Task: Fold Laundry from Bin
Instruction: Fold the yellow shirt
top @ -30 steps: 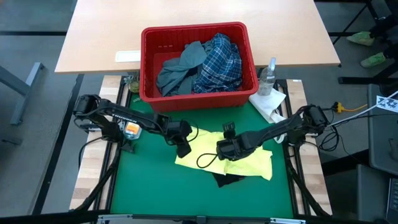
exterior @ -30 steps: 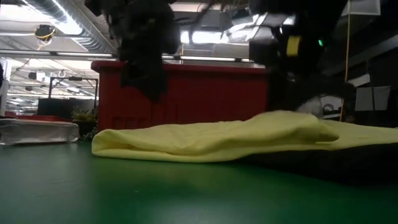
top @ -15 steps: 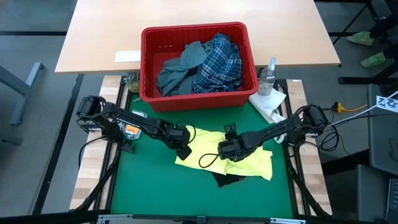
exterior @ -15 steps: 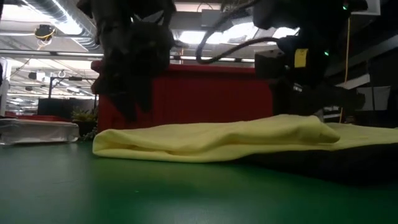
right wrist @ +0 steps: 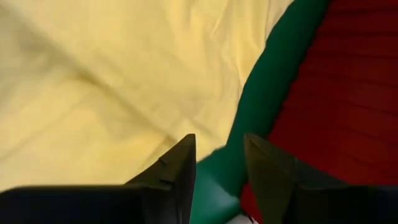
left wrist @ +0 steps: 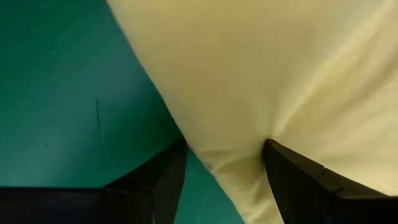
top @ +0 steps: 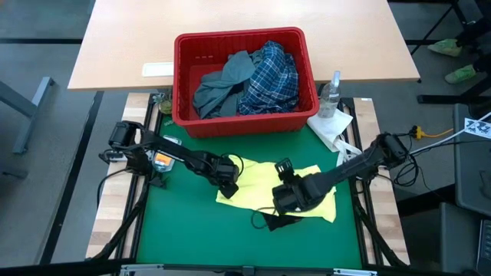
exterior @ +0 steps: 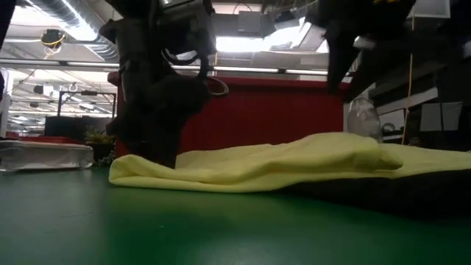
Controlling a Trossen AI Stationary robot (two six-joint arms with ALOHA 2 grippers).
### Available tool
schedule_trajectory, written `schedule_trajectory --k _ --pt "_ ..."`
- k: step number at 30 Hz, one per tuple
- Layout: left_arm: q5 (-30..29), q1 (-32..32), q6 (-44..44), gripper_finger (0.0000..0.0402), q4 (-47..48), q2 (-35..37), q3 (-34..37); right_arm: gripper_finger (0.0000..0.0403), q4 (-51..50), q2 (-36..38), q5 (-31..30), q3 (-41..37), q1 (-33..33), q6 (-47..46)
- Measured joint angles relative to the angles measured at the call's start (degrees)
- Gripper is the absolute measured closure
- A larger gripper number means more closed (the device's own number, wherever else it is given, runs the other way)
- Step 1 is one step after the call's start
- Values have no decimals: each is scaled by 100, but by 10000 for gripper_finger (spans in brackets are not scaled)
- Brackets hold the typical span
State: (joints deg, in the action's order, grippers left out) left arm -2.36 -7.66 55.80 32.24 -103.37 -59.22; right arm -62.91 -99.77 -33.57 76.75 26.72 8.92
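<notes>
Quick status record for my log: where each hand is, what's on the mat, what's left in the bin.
left hand: open, fingers astride the yellow garment's left corner, down at the mat
right hand: above the yellow garment's middle, fingers apart, holding nothing
yellow garment: spread on the green mat, not folded
dark garment: under the yellow one, edge showing at the front
bin: holds a grey-blue garment and a plaid shirt
</notes>
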Motion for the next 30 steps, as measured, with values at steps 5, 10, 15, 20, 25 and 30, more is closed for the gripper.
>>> schedule_trajectory --k 5,10,15,20,25,30 --pt "43 4 -264 223 66 25 -1 267 -645 0 -32 196 283 -281" --pt "34 15 -454 312 331 238 17 267 -1196 73 -41 223 457 -552" --pt "30 17 -519 390 803 431 17 267 -1420 547 -102 223 522 -546" --pt "30 -7 -521 390 1494 552 17 267 -1406 1144 -300 223 514 -600" --pt "146 -75 -521 396 2041 798 17 267 -1406 1514 -480 223 514 -746" --pt "190 -296 -368 398 2389 1353 17 267 -1638 1812 -448 223 514 -732"
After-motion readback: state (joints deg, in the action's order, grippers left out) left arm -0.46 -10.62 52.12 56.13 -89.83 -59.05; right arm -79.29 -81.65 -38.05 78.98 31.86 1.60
